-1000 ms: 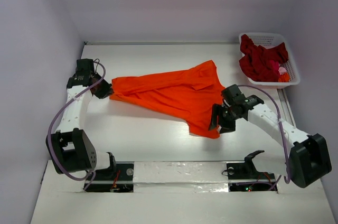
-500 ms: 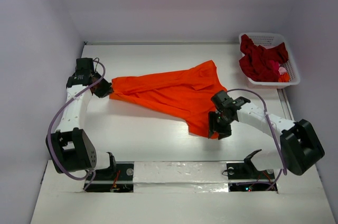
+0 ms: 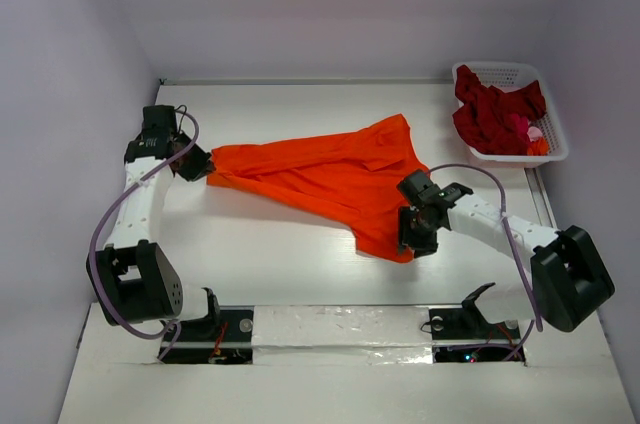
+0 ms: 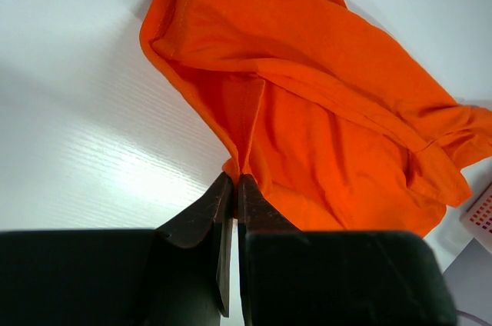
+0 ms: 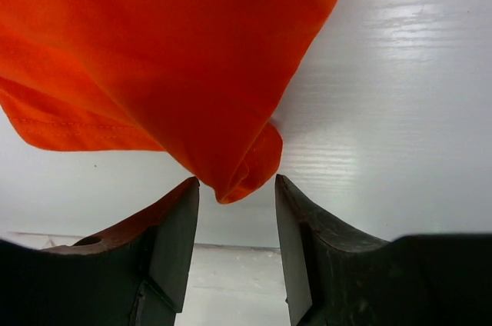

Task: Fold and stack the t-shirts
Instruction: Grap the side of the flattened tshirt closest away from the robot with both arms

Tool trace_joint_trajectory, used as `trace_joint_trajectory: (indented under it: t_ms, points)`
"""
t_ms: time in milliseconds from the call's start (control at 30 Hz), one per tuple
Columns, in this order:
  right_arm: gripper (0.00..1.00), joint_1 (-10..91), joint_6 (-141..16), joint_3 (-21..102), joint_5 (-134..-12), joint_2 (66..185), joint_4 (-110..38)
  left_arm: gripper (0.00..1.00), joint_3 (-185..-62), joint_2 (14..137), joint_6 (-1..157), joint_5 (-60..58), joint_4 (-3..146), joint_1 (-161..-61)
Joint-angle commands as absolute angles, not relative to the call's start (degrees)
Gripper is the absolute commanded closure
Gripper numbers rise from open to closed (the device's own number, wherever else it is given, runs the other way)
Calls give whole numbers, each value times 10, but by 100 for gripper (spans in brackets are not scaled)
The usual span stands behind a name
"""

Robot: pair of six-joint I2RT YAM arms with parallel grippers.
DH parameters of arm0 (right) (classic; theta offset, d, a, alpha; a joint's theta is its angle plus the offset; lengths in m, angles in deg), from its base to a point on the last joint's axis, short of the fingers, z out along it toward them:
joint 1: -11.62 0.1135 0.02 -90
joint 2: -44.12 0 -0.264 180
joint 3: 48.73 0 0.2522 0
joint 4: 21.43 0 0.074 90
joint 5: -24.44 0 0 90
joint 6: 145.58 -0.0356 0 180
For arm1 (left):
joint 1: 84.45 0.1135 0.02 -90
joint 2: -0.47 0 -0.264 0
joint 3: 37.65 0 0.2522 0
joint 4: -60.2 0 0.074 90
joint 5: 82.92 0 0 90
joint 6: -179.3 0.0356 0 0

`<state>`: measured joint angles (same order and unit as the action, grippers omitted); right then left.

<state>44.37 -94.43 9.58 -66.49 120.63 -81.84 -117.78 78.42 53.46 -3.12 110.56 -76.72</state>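
Progress: early. No fold has been made and no stack started. The orange t-shirt (image 3: 330, 179) is seen lying rumpled across the middle of the table (image 3: 300, 109), drawn into a twisted wedge, narrow at the left and broad at the right. The dark red t-shirts (image 3: 495, 114) are heaped in the white basket (image 3: 505, 71) at the far right corner; all are judged left to do.

Left claw (image 3: 200, 166): clenched on a pinch of orange cloth at the shirt's left end. Right claw (image 3: 415, 239): jaws spread, with the shirt's near right corner hanging between them, not gripped.

Edges and room: bare table is seen both far and near of the shirt, judged enough for spreading it flat. The left wall is close behind the left claw, so little room for pulling is judged available that way. The basket is well apart from the right claw
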Motion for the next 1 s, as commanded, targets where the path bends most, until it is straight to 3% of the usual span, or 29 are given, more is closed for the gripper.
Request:
trace_joint_trajectory:
  t_ms: [0, 967]
  points:
    - [51, 450, -962, 113, -628, 1206, -796, 100, -1207, 786, 543, -32, 1112, -768]
    - [56, 467, -963, 72, -650, 1194, -783, 100, -1201, 791, 543, -27, 1104, -768]
